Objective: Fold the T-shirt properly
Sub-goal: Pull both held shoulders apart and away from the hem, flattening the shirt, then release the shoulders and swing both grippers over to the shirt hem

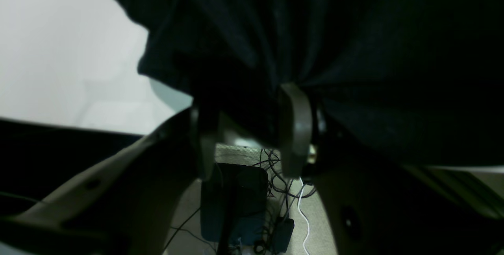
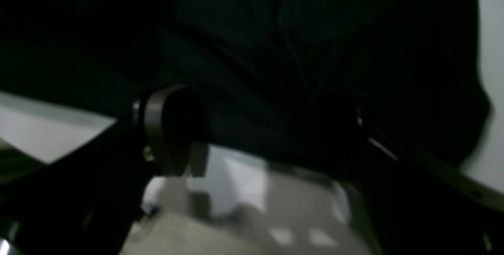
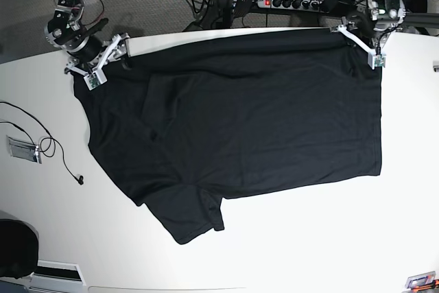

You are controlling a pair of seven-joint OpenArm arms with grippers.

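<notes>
The black T-shirt lies spread flat on the white table, its far edge along the table's back edge and one sleeve pointing to the front. My left gripper sits at the shirt's far right corner. In the left wrist view its fingers stand apart, with dark cloth bunched between and over them. My right gripper sits at the far left corner. In the blurred right wrist view its fingers are spread wide, and cloth drapes across the gap.
A thin black cable and a small silver part lie on the table's left side. A power strip and tangled cables lie on the floor behind the table. A dark object sits at the front left corner.
</notes>
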